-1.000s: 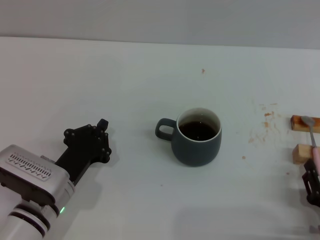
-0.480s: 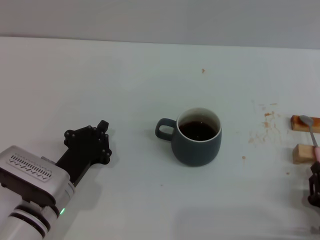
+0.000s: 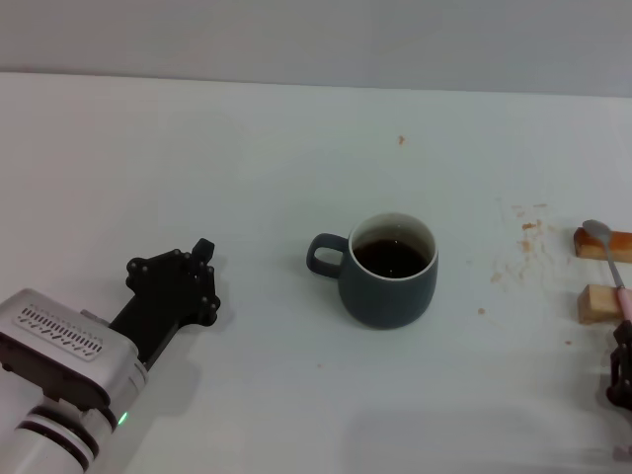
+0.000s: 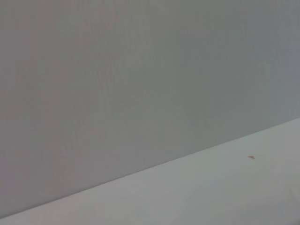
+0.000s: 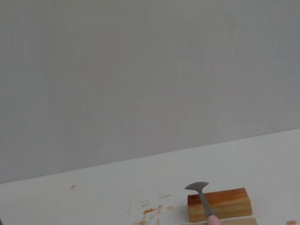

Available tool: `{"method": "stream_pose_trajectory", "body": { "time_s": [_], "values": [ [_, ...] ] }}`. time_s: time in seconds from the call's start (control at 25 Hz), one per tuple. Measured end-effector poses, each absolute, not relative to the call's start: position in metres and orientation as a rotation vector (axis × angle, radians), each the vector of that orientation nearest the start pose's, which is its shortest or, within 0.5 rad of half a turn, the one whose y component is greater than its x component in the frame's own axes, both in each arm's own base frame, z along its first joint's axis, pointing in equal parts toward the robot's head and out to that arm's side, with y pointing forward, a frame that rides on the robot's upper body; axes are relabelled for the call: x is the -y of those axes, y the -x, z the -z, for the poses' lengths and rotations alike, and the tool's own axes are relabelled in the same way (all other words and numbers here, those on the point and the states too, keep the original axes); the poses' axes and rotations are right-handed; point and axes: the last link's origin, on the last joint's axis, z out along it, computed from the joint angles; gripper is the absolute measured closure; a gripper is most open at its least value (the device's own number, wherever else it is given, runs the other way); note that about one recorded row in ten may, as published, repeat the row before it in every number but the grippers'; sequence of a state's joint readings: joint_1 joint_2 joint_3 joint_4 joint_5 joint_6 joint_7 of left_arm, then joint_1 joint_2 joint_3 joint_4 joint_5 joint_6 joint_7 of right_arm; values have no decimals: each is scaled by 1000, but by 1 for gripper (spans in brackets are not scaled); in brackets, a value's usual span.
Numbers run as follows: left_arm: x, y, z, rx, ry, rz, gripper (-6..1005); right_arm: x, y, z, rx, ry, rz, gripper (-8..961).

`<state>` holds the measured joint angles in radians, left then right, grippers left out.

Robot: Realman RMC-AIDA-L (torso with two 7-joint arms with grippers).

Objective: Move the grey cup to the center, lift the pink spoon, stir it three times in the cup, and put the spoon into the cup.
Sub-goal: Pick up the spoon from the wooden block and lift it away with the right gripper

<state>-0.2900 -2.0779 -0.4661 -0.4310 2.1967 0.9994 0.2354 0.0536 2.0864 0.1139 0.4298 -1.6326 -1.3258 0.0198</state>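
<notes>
Low, right gripper [image 3: 622, 370] at pink spoon [image 3: 609, 262]

You have wide bare table [image 3: 247, 148] all around the grey cup [image 3: 389, 269], so a gripper can reach it from any side. Its handle juts toward the left gripper [image 3: 202, 281], with nothing between the two. At the right edge your path is tight: two wooden blocks [image 3: 598, 272] sit close together, the pink spoon [image 3: 610, 265] across them, beside the right gripper [image 3: 622, 360].
</notes>
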Motion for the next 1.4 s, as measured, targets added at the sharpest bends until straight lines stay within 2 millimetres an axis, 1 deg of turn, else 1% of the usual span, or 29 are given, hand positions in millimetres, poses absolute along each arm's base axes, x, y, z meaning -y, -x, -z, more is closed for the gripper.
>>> {"method": "stream_pose_trajectory", "body": {
  "time_s": [0.24, 0.44, 0.6, 0.88, 1.12, 1.4],
  "values": [
    [-269, 303, 102, 385, 1976, 475, 1001, -167, -355, 75, -839, 1507, -615, 865],
    [-269, 303, 102, 384, 1978, 474, 1001, -163, -344, 75, -744, 1500, -568, 865],
    [-269, 304, 103, 386, 1979, 472, 1001, -162, -340, 73, -697, 1492, -554, 865],
    [-268, 304, 104, 391, 1984, 469, 1001, -163, -328, 60, -527, 1451, -508, 865],
    [-266, 305, 104, 396, 1983, 468, 1001, -169, -321, 50, -443, 1414, -535, 866],
    [-266, 305, 105, 400, 1984, 466, 1001, -170, -313, 38, -357, 1368, -578, 870]
  ]
}}
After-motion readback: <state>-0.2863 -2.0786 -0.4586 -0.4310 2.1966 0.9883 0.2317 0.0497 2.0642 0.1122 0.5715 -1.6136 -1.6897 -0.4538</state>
